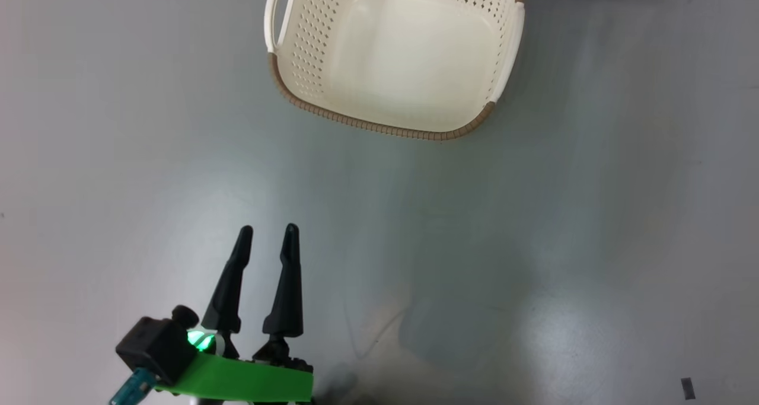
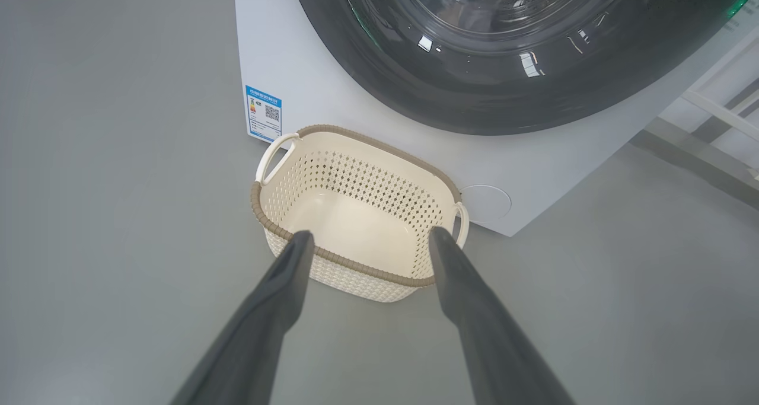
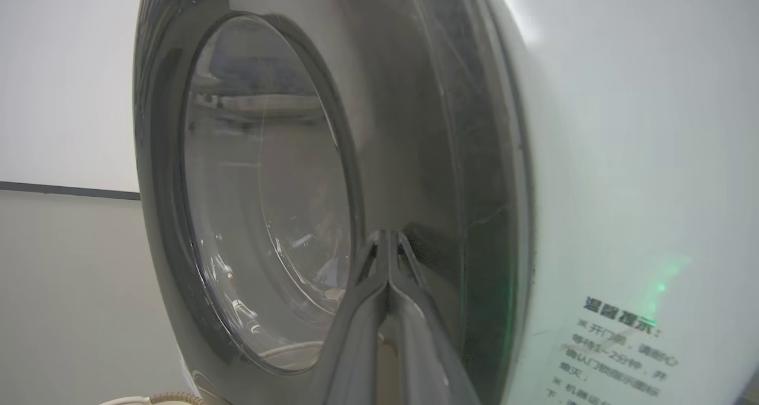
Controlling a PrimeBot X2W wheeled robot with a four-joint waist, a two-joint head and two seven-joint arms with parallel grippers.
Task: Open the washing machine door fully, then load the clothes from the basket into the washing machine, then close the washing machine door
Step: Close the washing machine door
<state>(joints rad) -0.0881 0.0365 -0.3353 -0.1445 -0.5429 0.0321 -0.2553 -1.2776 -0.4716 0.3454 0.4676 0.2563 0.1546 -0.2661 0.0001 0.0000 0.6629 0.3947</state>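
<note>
Writing first: one blue energy label low on the corner of the washing machine, with coloured bars and a QR code (print too small to read). One warning sticker on the white front is headed 温馨提示, and its lower lines are cut off.

Edges and room: the basket sits on the grey floor, just in front of the machine's lower panel, between the label and the small round flap. I can't tell if it touches the panel. Its bare cream bottom shows. Open floor lies on the near side of the basket and to its left. A white frame stands at the right edge of my left wrist view.

Counts: 1 basket with 2 white handles, 1 machine, 1 washing machine door lying flush against the front, 2 labels.

My left end effector is spread wide and holds nothing, hanging short of the basket's brown rim. My right end effector has its fingers pressed together on nothing, tips over the door's black rim near its inner edge
</note>
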